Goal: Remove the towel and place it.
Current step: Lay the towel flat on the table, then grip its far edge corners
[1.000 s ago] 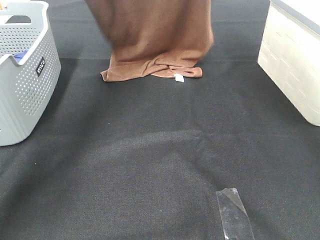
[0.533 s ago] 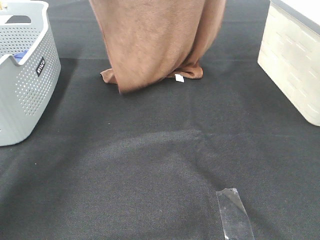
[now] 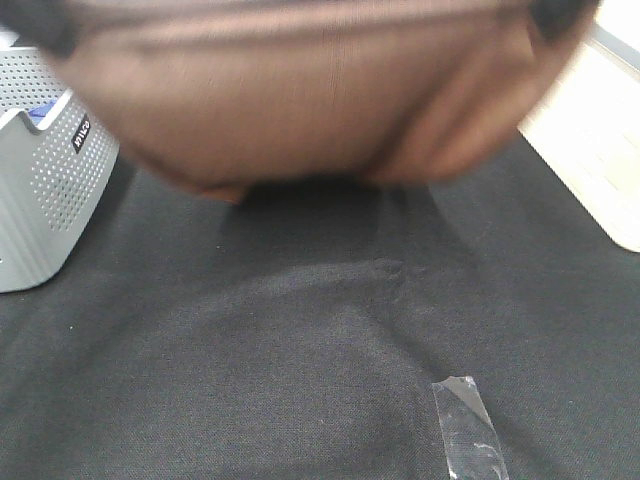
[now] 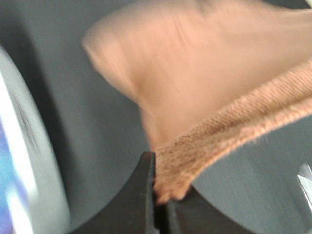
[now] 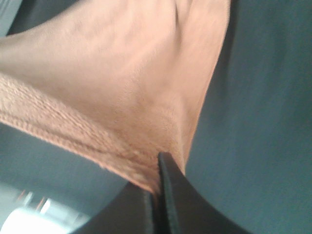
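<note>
- towel (image 3: 300, 100): brown terry, held up off the desk (image 3: 300, 340) and stretched wide, spanning the far half from close to the left edge to close to the right edge. it is heavily blurred in the high view. the top hem is drawn roughly level and the body sags below it in a broad curve. a shadow is cast on the dark desk surface directly beneath. whether the lowest fold, left of centre, touches the desk cannot be told. no tag can be made out.
- left gripper (image 4: 158, 195): clamped on the towel. the dark jaws are pressed together with the ribbed hem corner pinched between them; no gap is seen. the rest of the cloth (image 4: 195, 73) hangs away from the jaws, blurred.
- right gripper (image 5: 158, 190): likewise clenched on the towel, with the jaws closed on the hem at the opposite end. the cloth (image 5: 122, 87) fans out from the pinch point.
- in the high view a dark blurred shape is seen at each upper end of the towel; detail cannot be resolved.
- grey basket (image 3: 45, 200): perforated, standing at the left edge of the desk, its far part covered by the towel in front. it is seen as a pale blur in the left wrist view (image 4: 29, 170).
- blue item (image 3: 38, 112): lying inside the basket, only a small part visible.
- white box (image 3: 600, 150): at the right edge toward the far corner, partly overlapped by the towel's end.
- strip of clear tape (image 3: 465, 430): stuck flat to the desk near the near edge, right of centre, well apart from the towel.
</note>
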`<state>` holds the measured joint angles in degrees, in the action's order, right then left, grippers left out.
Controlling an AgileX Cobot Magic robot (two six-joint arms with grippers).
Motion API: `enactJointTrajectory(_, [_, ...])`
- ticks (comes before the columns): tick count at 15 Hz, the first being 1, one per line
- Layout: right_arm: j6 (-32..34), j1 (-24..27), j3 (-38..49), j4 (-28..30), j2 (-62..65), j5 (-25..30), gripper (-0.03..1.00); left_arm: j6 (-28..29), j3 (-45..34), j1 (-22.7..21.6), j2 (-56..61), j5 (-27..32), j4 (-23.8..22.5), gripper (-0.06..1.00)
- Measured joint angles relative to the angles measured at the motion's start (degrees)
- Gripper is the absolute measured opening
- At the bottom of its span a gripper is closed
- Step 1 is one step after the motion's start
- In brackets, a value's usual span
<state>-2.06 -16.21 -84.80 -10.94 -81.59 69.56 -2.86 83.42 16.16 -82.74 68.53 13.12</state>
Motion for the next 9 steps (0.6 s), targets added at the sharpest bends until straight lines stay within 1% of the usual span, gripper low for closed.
enactJointTrajectory(2, [0.3, -0.3, 8.0, -1.8, 6.5, -0.4, 0.01, 0.0, -8.5, 0.0, 7.4, -0.5, 1.9, 0.0])
enactJointTrajectory(4, [0.8, -0.5, 13.8, -3.5, 11.7, -0.7, 0.01, 0.0, -15.8, 0.2, 15.1, -1.1, 3.5, 0.0])
enactJointTrajectory(5, [2.1, -0.5, 19.9, -5.2, 16.8, -0.9, 0.01, 0.3, -22.6, 0.2, 22.2, -1.5, 5.1, 0.0])
enactJointTrajectory(7, [2.8, -0.5, 21.1, -5.5, 17.8, -0.9, 0.01, 0.5, -23.8, 0.2, 23.6, -1.5, 5.6, 0.0])
enactJointTrajectory(8, [3.4, -0.5, 25.5, -6.7, 21.4, -0.9, 0.01, 0.6, -27.5, 0.2, 28.3, -1.5, 6.6, 0.0])
enactJointTrajectory(9, [4.2, -0.5, 28.2, -7.6, 23.5, -0.9, 0.01, 0.6, -29.5, 0.2, 30.4, -1.5, 6.9, 0.0])
